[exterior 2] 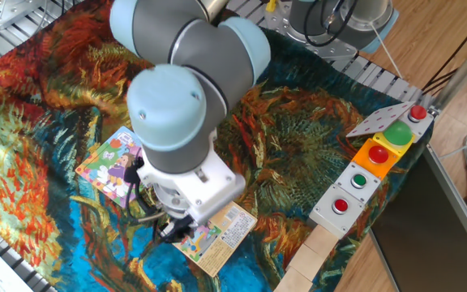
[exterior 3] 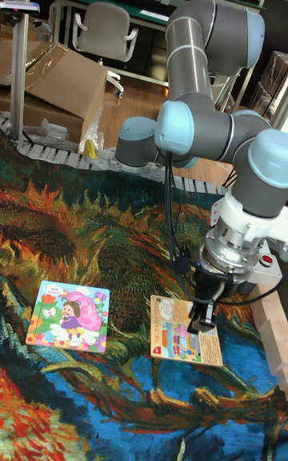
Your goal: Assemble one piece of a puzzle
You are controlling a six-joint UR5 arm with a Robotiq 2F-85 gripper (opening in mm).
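We have the gripper [exterior 3: 198, 319] low over the orange-peach card [exterior 3: 172, 339], fingers pointing down at the card's right half; in the tall fixed view the fingertips look to be at or just above the card surface, we can't tell if they touch. Jaw state: we can't tell, the fingers read as one dark mass in both views, and the wrist blocks most of it in the fixed view. The piece is not visible to us anywhere; if it sits between the fingers, it's hidden. The puzzle [exterior 3: 69, 315] lies flat on the painted cloth [exterior 2: 314, 138], at 9 o'clock from the card in the tall fixed view, near it but apart with a strip of cloth between. In the fixed view the puzzle [exterior 2: 112, 162] is partly covered by the arm [exterior 2: 177, 113]. The button box [exterior 2: 371, 166] sits at 3 o'clock on the table edge, well apart from the card.
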